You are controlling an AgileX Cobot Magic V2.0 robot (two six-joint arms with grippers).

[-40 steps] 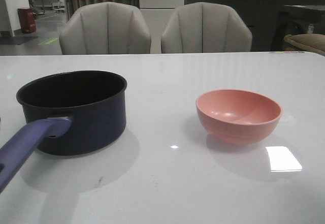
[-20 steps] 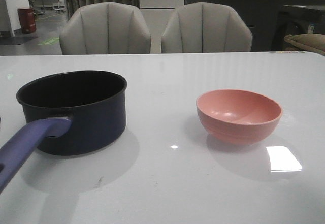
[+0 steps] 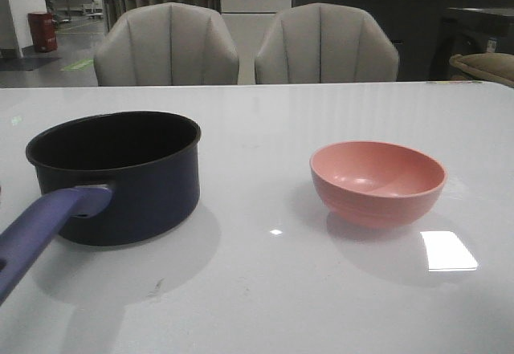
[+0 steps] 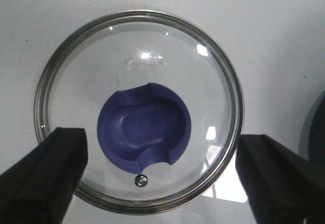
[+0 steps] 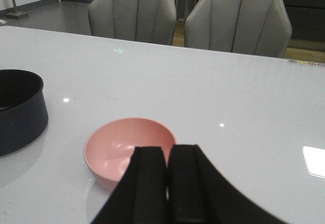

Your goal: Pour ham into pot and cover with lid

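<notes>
The dark navy pot (image 3: 120,173) with its long purple-blue handle (image 3: 44,229) stands on the left of the white table; it also shows in the right wrist view (image 5: 18,109). The pink bowl (image 3: 377,181) stands on the right and looks empty in both views (image 5: 122,148). No ham shows; the pot's inside is too dark to read. The glass lid (image 4: 76,76) with its purple-blue knob (image 4: 137,130) lies flat on the table. My left gripper (image 4: 162,155) hangs open above it, one finger on each side of the lid. My right gripper (image 5: 167,153) is shut and empty, just short of the bowl.
Two grey chairs (image 3: 169,45) stand behind the table's far edge (image 3: 257,85). A dark curved edge, likely the pot (image 4: 317,127), shows beside the lid in the left wrist view. Neither arm shows in the front view.
</notes>
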